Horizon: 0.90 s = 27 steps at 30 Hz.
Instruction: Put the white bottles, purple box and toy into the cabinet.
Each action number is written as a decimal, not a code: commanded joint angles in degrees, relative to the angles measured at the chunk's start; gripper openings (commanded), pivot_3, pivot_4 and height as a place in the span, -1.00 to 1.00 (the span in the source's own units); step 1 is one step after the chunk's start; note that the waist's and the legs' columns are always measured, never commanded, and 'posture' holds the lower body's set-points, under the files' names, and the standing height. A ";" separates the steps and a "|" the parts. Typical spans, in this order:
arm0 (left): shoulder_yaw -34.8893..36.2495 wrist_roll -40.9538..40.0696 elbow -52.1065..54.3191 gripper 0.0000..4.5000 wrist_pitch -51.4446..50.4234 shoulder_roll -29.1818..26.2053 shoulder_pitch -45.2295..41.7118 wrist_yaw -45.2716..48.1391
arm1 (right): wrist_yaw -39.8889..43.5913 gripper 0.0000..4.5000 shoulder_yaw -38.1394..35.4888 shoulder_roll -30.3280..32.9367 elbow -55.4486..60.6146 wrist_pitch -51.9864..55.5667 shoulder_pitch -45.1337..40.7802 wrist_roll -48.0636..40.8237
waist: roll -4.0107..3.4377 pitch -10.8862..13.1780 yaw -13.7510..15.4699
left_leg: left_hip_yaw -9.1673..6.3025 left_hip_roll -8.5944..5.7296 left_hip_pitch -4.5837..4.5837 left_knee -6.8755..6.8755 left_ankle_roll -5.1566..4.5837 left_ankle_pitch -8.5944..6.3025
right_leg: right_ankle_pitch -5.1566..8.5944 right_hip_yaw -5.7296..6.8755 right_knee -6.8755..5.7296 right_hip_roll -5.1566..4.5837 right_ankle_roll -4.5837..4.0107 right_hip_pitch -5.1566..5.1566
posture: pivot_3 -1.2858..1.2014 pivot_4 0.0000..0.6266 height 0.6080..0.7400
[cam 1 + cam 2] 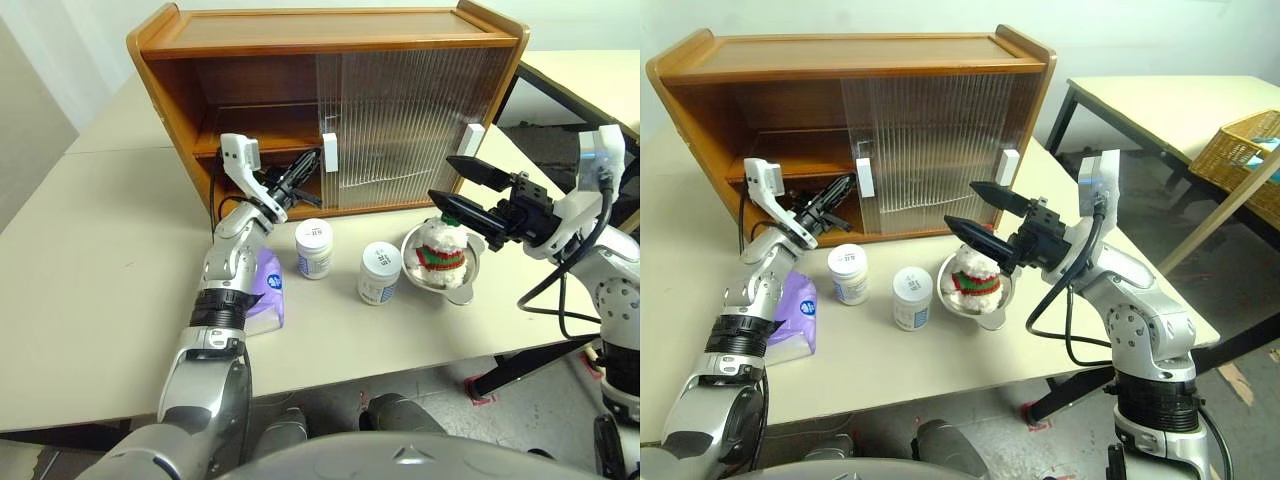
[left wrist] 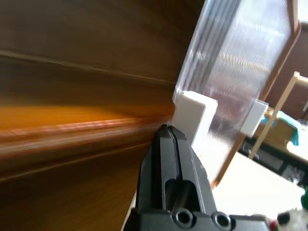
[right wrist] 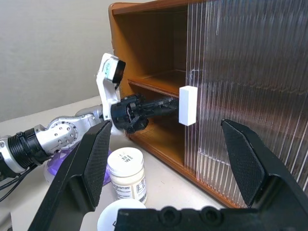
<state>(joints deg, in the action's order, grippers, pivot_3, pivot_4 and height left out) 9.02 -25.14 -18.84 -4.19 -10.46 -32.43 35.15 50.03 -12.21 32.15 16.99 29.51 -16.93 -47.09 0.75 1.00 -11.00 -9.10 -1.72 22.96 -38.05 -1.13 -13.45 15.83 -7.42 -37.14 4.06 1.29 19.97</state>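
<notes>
The cabinet (image 1: 330, 40) stands at the back of the table, its left half open and its ribbed doors covering the right. My left gripper (image 1: 305, 166) is shut and empty, with its tips beside a door's white handle (image 1: 329, 153) in front of the lower shelf. Two white bottles (image 1: 314, 248) (image 1: 380, 272) stand upright in front of the cabinet. The purple box (image 1: 268, 290) lies partly under my left forearm. The toy (image 1: 441, 250) sits in a steel bowl (image 1: 470, 275). My right gripper (image 1: 440, 178) hovers open just above the toy, holding nothing.
A second white handle (image 1: 472, 139) sits at the right end of the doors. Another table (image 1: 1160, 100) and a wicker basket (image 1: 1250, 140) stand off to the right. The table edge runs close behind the bowl on the near side.
</notes>
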 commanded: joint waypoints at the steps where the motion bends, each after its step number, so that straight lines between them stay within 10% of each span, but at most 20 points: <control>1: 3.91 -5.21 9.64 -0.99 -2.25 -2.12 1.72 0.10 | 0.88 1.00 0.98 -0.13 -1.31 0.19 -0.60 0.16 | 0.01 0.00 -0.06 | 0.05 0.01 0.00 0.00 0.00 0.00 | 0.00 0.00 0.00 0.02 0.00 0.02 | -0.15 -1.00 1.00; 6: 4.94 -7.61 21.00 -0.74 -8.71 -7.01 9.40 -1.32 | 2.34 1.00 2.04 -0.27 -3.05 0.33 -2.17 0.43 | -0.09 -0.05 0.40 | 0.29 -0.01 -0.14 0.04 0.00 0.00 | 0.02 0.19 -0.01 0.10 0.01 -0.05 | -0.12 -1.00 1.00; 17: 8.45 -9.84 42.77 0.93 -13.72 -7.96 34.06 -8.67 | 5.12 1.00 3.95 -0.71 -6.06 0.48 -4.41 1.03 | -0.10 -0.02 4.53 | -0.01 0.07 -0.19 0.05 0.12 0.00 | 0.22 -0.09 -0.02 -0.11 -0.78 -0.01 | -0.06 -0.94 1.00; 27: 8.45 -6.04 49.69 0.98 -6.63 -3.70 53.69 -10.42 | 7.00 1.00 5.53 -1.40 -8.80 0.33 -6.55 1.59 | -0.19 0.01 6.66 | -0.06 0.45 -0.23 0.28 0.85 -0.33 | 0.37 0.11 -0.10 0.04 -1.50 0.21 | -0.04 -0.91 1.00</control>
<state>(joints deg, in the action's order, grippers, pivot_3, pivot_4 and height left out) 17.21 -32.68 30.31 -12.36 -14.58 19.45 24.59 56.55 -7.45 30.73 8.91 29.53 -22.83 -46.30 0.56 1.01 -4.34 -9.15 -1.24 22.71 -37.76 -0.21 -13.83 16.24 -7.29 -37.25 4.10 -0.26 20.19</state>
